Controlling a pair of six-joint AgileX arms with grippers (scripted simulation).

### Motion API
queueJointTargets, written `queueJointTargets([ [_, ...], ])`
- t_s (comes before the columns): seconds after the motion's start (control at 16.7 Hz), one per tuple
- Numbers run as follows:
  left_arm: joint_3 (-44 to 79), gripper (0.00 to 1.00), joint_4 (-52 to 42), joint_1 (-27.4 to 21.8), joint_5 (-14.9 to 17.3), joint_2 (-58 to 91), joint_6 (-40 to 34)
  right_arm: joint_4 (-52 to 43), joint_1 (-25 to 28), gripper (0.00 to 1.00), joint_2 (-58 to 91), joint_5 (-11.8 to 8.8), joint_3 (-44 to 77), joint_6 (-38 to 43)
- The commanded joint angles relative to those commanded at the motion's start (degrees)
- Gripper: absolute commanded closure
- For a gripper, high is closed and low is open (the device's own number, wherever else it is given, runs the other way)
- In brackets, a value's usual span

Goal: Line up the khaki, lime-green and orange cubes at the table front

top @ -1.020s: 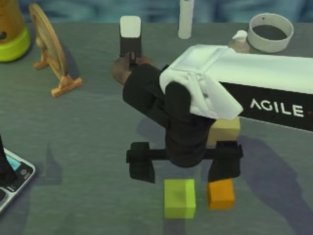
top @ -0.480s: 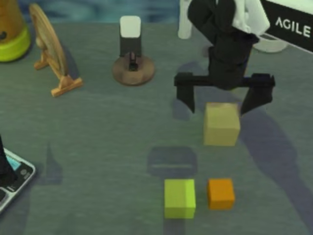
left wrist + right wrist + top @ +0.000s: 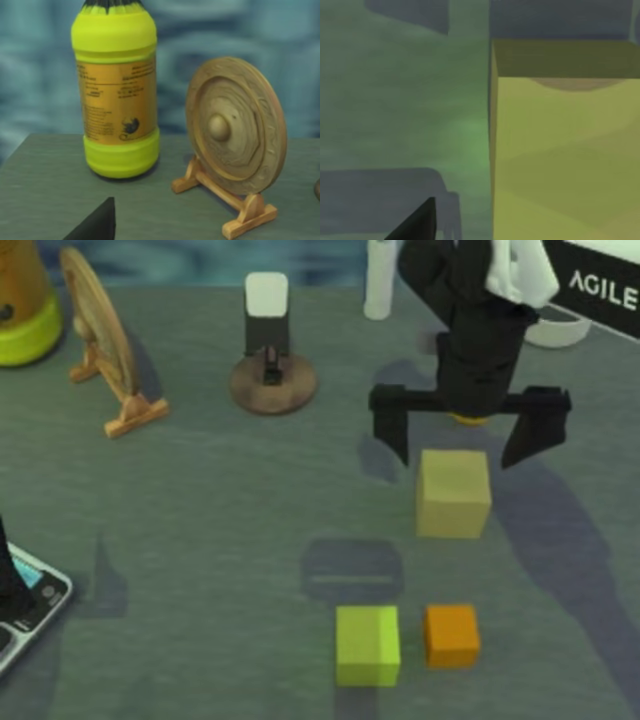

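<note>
Right of the table's (image 3: 180,540) centre, the right gripper (image 3: 468,435) hangs with its 2 fingers spread wide, one to each side above the far edge of the khaki cube (image 3: 453,492), touching nothing. The khaki cube sits flat on the surface, and in the right wrist view it fills the frame as a broad tan-yellow face (image 3: 565,150) with the grey-green surface beside it. Nearer the front edge, the lime-green cube (image 3: 367,644) and the orange cube (image 3: 451,635) rest side by side with a narrow gap between them, the orange one just in front of the khaki cube. The left arm stays at the table's left edge; whether its jaws are spread or closed cannot be told. Its wrist camera faces a yellow bottle (image 3: 116,90) and a round wooden disc on a stand (image 3: 235,135) at the far left.
</note>
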Motion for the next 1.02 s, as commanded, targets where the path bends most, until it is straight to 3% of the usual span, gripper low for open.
queueJointTargets([
  [0.42,0.0,0.00,0.0,0.0,0.0,0.0,0.0,14.7,-0.1,0.00,4.3,0.0,-10.0,0.0],
  [0.72,0.0,0.00,0.0,0.0,0.0,0.0,0.0,16.2,0.0,0.00,5.0,0.0,-11.2,0.0],
  [1.02,0.0,0.00,0.0,0.0,0.0,0.0,0.0,16.2,0.0,0.38,5.0,0.0,-11.2,0.0],
])
